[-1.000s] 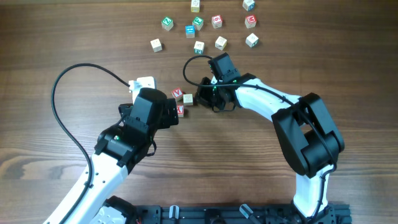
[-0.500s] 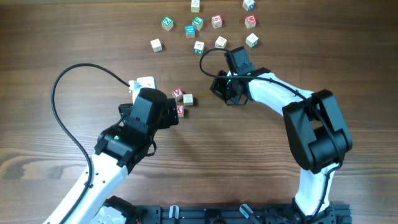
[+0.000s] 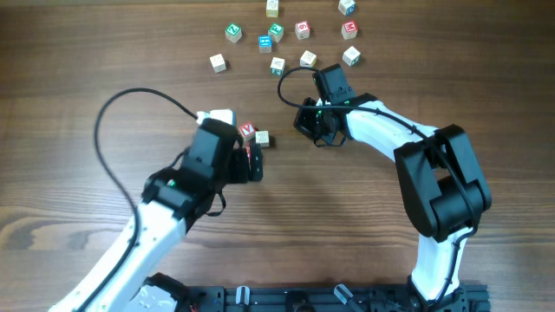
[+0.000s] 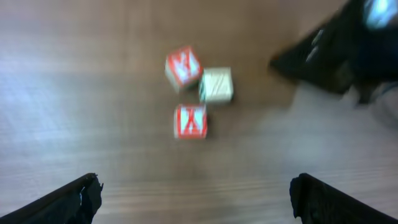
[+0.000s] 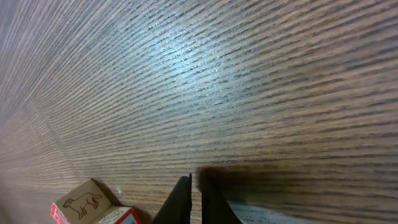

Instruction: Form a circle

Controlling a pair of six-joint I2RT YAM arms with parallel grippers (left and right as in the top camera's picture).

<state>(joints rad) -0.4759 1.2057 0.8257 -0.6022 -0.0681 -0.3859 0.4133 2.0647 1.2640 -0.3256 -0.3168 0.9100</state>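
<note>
The table [image 3: 78,52] is dark brown wood with a fine, straight grain that catches a pale sheen under the light. Near its middle lies the circle [image 3: 262,138], which is no ring but a tight cluster of three tiny wooden cubes with softened corners. In the left wrist view the circle [image 4: 215,84] shows two cubes with red-printed top faces and, tucked against the upper red one, a pale cube [image 4: 216,84] of bare light wood with faint markings. The lower red cube [image 4: 190,121] sits just apart from the other two. The left gripper [image 3: 252,162] hovers over the cluster's near side, its matte black fingers [image 4: 81,196] spread to their full width and holding nothing. The right gripper [image 3: 310,128] is a little toward the right edge from the cluster, clear of it. Its slim dark fingers [image 5: 182,200] are pressed almost together with only a thin slit between them, empty, just above the wood. Low in the right wrist view a cube [image 5: 81,200] shows a pale face with a line-drawn animal and a red edge; which cube it is cannot be told. Toward the far edge lies a looser spread of cubes [image 3: 276,31] printed green, blue, red and tan. A thin black cable [image 3: 100,130] arcs in a smooth loop beside the left arm.
</note>
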